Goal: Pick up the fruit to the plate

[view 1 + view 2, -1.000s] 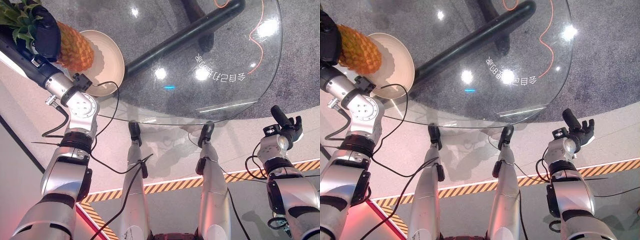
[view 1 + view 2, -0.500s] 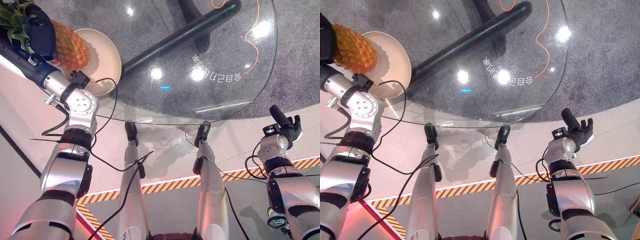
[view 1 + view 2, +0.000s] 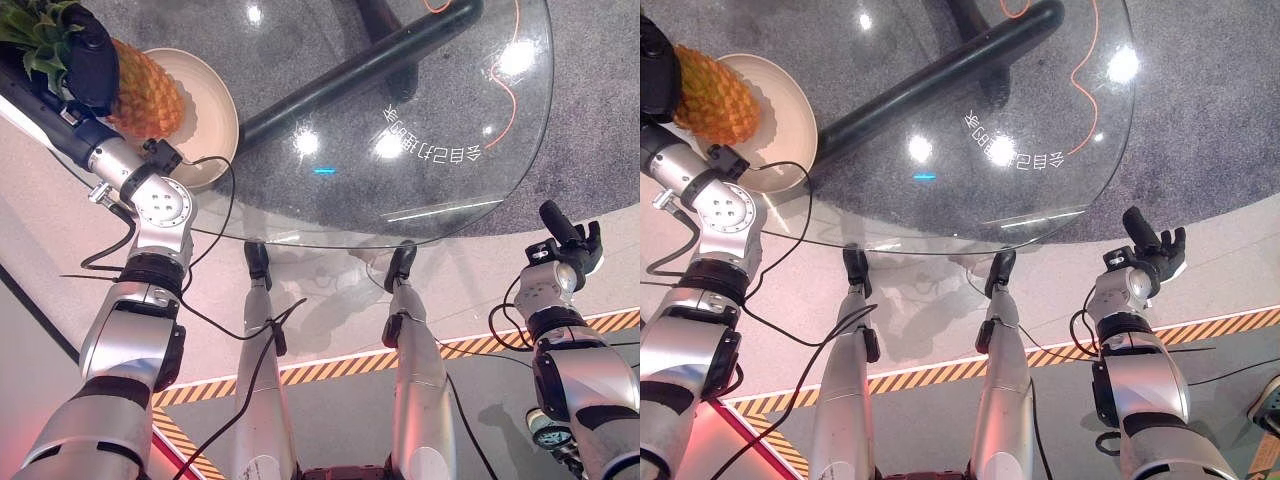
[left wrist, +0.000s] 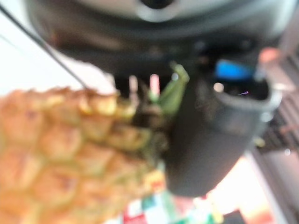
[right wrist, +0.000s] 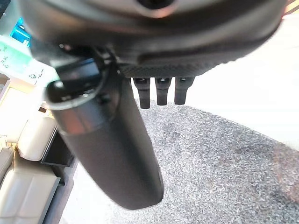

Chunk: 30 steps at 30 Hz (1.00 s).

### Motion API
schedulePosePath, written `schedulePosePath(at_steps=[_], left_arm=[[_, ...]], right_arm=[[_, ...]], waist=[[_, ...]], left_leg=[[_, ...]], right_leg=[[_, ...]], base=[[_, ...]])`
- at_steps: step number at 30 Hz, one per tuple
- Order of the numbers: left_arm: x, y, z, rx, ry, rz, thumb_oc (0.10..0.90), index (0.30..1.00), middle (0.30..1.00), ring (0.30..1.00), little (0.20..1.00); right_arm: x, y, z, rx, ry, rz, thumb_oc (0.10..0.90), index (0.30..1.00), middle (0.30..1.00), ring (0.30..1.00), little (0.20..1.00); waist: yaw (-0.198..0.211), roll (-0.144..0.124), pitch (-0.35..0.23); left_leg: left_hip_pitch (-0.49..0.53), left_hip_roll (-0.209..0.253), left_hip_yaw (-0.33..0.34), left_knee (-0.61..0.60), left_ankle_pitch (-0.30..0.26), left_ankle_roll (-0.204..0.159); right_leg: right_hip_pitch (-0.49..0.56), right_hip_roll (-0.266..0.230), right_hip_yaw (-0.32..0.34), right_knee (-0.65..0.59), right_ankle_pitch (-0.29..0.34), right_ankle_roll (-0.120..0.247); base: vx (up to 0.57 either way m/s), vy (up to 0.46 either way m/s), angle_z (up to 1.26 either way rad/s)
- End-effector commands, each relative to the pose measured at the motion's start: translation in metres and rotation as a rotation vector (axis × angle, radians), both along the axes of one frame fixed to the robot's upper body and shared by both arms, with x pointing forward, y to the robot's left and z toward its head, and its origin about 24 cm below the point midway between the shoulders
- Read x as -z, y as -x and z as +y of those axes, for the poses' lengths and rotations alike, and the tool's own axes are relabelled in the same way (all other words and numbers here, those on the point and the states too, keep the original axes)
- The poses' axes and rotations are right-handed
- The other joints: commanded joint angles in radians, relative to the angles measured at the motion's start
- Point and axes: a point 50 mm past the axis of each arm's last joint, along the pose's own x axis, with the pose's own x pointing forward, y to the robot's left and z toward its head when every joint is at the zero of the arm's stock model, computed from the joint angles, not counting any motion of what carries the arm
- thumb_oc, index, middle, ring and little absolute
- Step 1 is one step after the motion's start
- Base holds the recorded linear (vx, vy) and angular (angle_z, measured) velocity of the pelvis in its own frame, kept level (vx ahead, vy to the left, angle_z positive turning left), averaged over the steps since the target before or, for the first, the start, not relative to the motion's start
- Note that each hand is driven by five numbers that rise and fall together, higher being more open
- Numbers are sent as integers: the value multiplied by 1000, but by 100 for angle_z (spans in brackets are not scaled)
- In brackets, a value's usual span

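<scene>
Pineapple (image 3: 145, 90) sat at the upper left of the left eye frame, body hanging over the cream plate (image 3: 215, 110), leafy crown pointing off the top-left corner. The left hand (image 3: 88, 60) was curled round it at the neck where crown meets body; the left wrist view showed the thumb wrapped against the base of the leaves. Could not tell whether the fruit's underside touched the plate or hung just above it.

Handling, judged: heavy for its size, stiff, rough scaly skin that grips well, not fragile. The leaves are spiky and could tear or slip, so the neck or the upper body looked the safer hold. The weight hanging below the grip could make it swing or tip on release.

Plate rested on the glass table (image 3: 450, 110) near its left rim. Right hand (image 3: 1150, 250) was at the lower right, off the table, fingers relaxed and spread, holding nothing.
</scene>
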Motion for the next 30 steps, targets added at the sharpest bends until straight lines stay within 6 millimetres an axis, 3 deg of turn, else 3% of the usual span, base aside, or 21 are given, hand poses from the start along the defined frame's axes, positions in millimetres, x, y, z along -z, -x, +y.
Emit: schedulePosePath(at_steps=[1, 10, 18, 23, 30], left_arm=[[-63, 21, 17, -25, -42, -273, 100, 300, 300, 300, 200], [-61, 18, 19, -16, -58, -231, 105, 305, 305, 305, 205], [-59, 18, 20, -13, -66, -222, 270, 446, 446, 446, 370], [-60, 17, 21, -12, -65, -219, 292, 465, 465, 465, 392], [-59, 17, 22, -6, -60, -220, 429, 582, 582, 582, 529]], right_arm=[[-10, 15, -27, 120, 53, -39, 800, 900, 900, 900, 900], [-11, 14, -26, 115, 58, -46, 800, 900, 900, 900, 900], [-12, 14, -26, 114, 61, -53, 800, 900, 900, 900, 900], [-13, 12, -24, 113, 63, -53, 800, 900, 900, 900, 900], [-16, 11, -24, 113, 67, -61, 800, 900, 900, 900, 900]], waist=[[28, -50, -27], [25, -53, -27], [26, -54, -27], [25, -52, -27], [25, -49, -27]], left_leg=[[-37, 6, -23, 163, -120, -2], [-41, 7, -24, 161, -120, -2], [-45, 6, -24, 162, -122, -2], [-45, 4, -24, 162, -121, -1], [-54, 2, -22, 158, -112, 0]], right_leg=[[11, 23, -10, 33, -40, 13], [8, 26, -7, 30, -40, 13], [6, 27, -9, 28, -41, 12], [5, 27, -9, 29, -42, 11], [-3, 24, -9, 24, -34, 10]], base=[[0, 0, 0], [0, 0, 0], [0, 0, 0], [0, 0, 0], [0, 0, 0]])
